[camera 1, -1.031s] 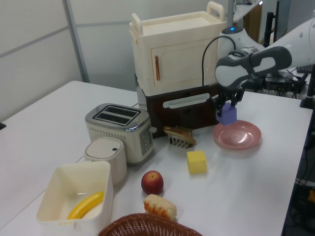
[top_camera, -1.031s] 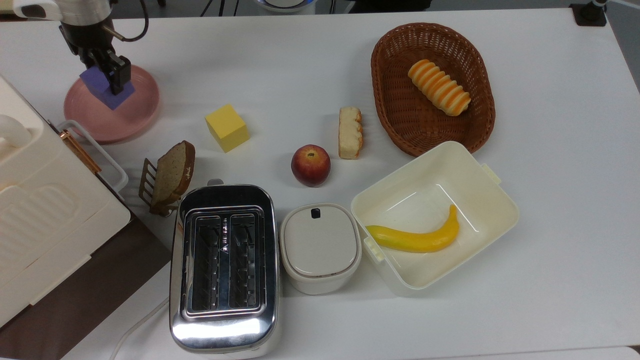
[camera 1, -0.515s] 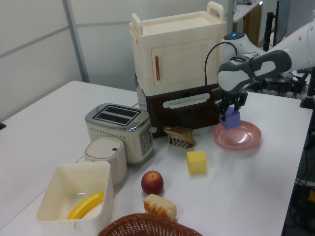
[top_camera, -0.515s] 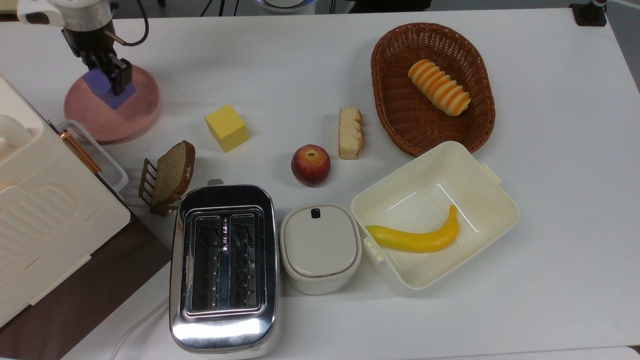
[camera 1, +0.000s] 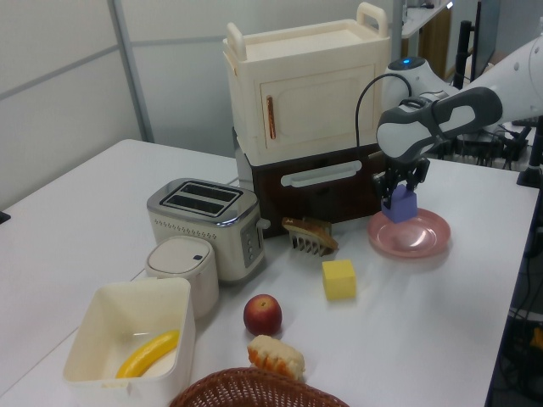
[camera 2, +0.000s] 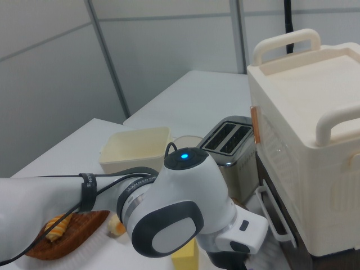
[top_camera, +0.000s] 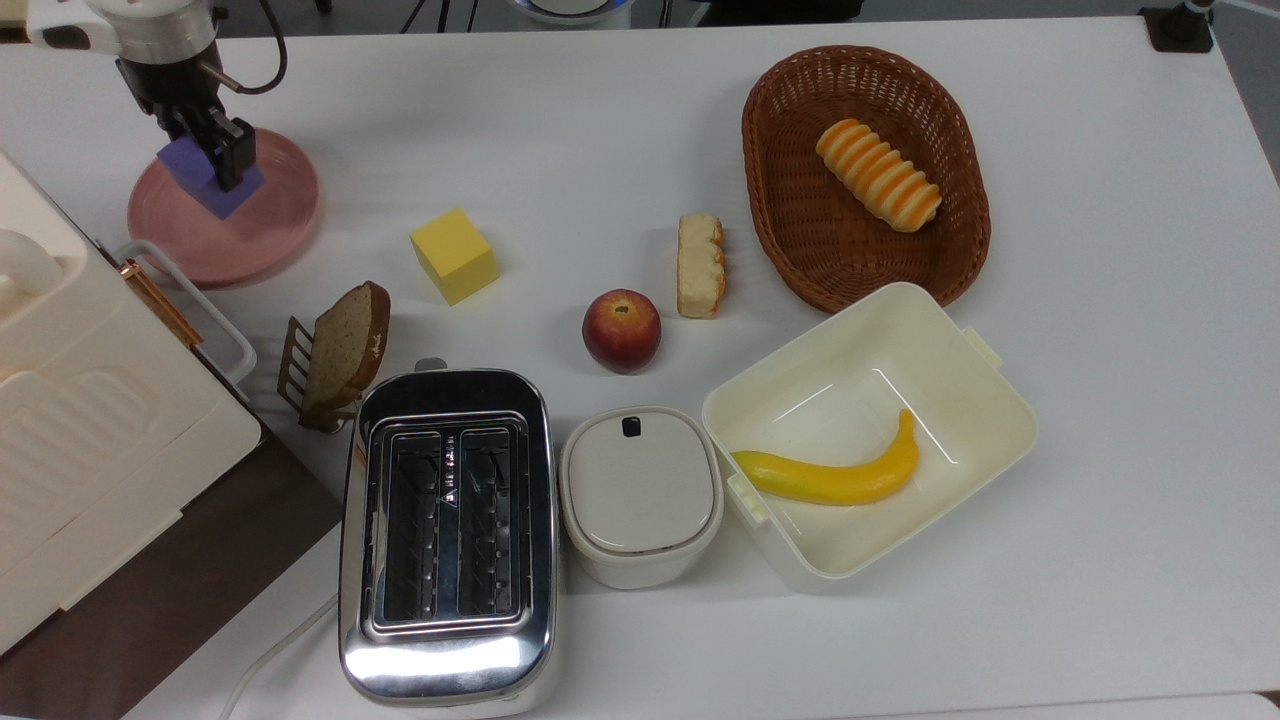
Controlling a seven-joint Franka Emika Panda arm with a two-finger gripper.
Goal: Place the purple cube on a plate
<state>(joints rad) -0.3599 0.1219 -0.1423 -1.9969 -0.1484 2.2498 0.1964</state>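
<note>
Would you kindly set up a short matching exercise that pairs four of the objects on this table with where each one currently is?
Things:
1. purple cube
2. banana
3. striped bread roll
4. yellow cube

Places:
A. in the wicker basket
B. directly on the white table
C. in the cream container
D. over the pink plate, in the gripper

Pairs: 1-D, 2-C, 3-A, 4-B

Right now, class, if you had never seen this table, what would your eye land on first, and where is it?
First, the gripper at the top view's upper left, shut on the purple cube over the pink plate. Next, the shiny toaster at the bottom of the top view, and the brown wicker basket with a striped bread roll at the upper right.
</note>
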